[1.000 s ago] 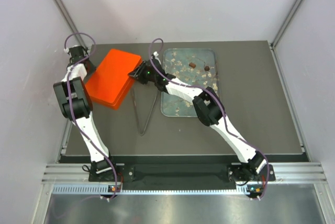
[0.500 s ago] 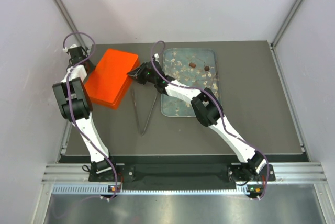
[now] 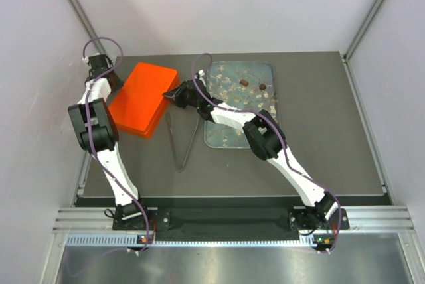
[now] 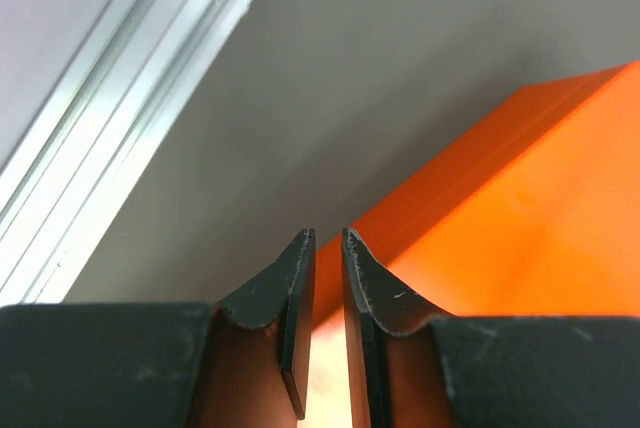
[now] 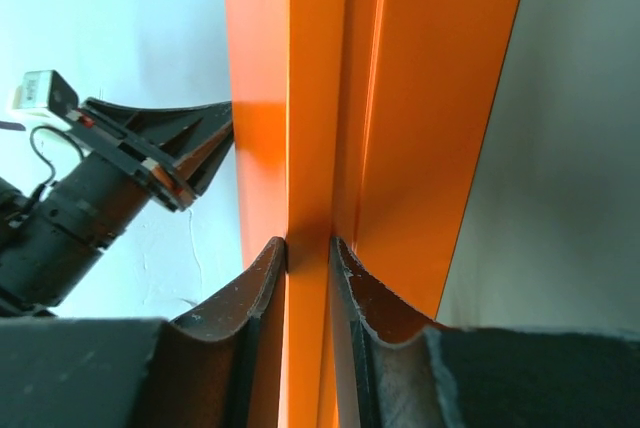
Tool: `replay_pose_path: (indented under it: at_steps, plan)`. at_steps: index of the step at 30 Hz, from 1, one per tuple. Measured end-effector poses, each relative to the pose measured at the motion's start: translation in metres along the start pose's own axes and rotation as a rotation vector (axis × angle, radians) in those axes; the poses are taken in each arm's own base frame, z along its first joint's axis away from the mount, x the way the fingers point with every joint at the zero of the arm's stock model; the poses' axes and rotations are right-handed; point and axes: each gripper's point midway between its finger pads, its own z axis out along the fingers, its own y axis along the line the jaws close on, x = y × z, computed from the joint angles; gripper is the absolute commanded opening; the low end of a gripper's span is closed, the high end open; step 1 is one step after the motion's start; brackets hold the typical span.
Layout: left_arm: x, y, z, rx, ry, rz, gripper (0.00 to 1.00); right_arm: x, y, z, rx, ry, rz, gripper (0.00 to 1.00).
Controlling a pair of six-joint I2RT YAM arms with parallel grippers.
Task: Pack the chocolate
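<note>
Since a second ago the left arm's wrist has crept toward the far-left corner of the dark tabletop (image 3: 319, 131), and the flat orange rectangular box (image 3: 141, 98) has turned slightly. Otherwise the scene is much the same.

The right end effector (image 5: 308, 243) pinches the box's right-hand rim, one finger on each side of the thin orange edge. The left end effector (image 4: 325, 236) sits at the box's far-left edge with its fingers pressed almost together. Whether a sliver of rim lies between them cannot be told.

Packing looks barely begun. Both arms are occupied with the box, which appears shut, and no sweet is visible in it. Two dark brown bite-sized chocolates (image 3: 244, 83) lie in the far part of the glassy rectangular tray (image 3: 229, 138), to the right of the box and well apart from it. Metal tongs (image 3: 182, 144) lie untouched between box and tray. Opening the box and moving the sweets across seem to be left.

The left chocolate looks oblong, its long axis running roughly left to right; the right one looks roundish. The box's long axis runs far to near, leaning left as it comes nearer.
</note>
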Motion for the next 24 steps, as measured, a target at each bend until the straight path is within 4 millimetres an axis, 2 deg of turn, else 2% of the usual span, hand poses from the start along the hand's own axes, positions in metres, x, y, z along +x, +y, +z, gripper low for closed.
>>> replay_pose_path:
  at_steps: [6,10,12,15,18,24]
  plan:
    - [-0.004,-0.016,-0.012,0.007,0.015,0.010,0.24,0.000,-0.001,-0.001,0.004,-0.007,0.002,0.02]
    - [0.003,-0.035,-0.033,0.050,0.046,0.010,0.24,0.000,-0.002,-0.001,-0.004,-0.013,0.008,0.00]
    - [0.014,-0.052,-0.048,0.103,0.065,0.006,0.24,0.000,-0.003,-0.001,-0.011,-0.018,0.011,0.00]
    - [0.045,-0.071,-0.068,0.186,0.121,-0.009,0.24,0.000,-0.004,-0.002,-0.032,-0.023,0.017,0.00]
    - [0.079,-0.083,-0.074,0.253,0.192,-0.045,0.24,0.001,-0.009,-0.004,-0.041,-0.023,0.029,0.03]
    - [0.081,-0.090,-0.076,0.315,0.191,-0.100,0.23,0.002,-0.010,-0.008,-0.098,-0.020,0.031,0.19]
